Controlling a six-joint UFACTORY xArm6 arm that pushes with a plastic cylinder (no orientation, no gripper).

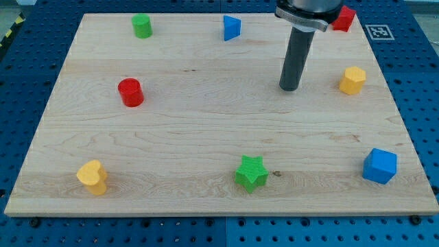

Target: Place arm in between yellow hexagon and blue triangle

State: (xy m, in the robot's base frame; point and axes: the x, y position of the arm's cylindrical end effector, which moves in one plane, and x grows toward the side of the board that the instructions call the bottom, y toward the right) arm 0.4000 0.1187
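Note:
The yellow hexagon [352, 80] sits near the board's right edge, in the upper half. The blue triangle [232, 28] sits near the view's top, just right of centre. My tip [289, 88] rests on the board between them: it is left of the yellow hexagon at about the same height, and below and to the right of the blue triangle. It touches no block.
A red block [344, 18] lies at the top right, partly behind the arm. A green cylinder [142, 26] is at top left, a red cylinder [130, 92] at left, a yellow heart [92, 177] at bottom left, a green star [251, 173] at bottom centre, a blue cube [380, 166] at bottom right.

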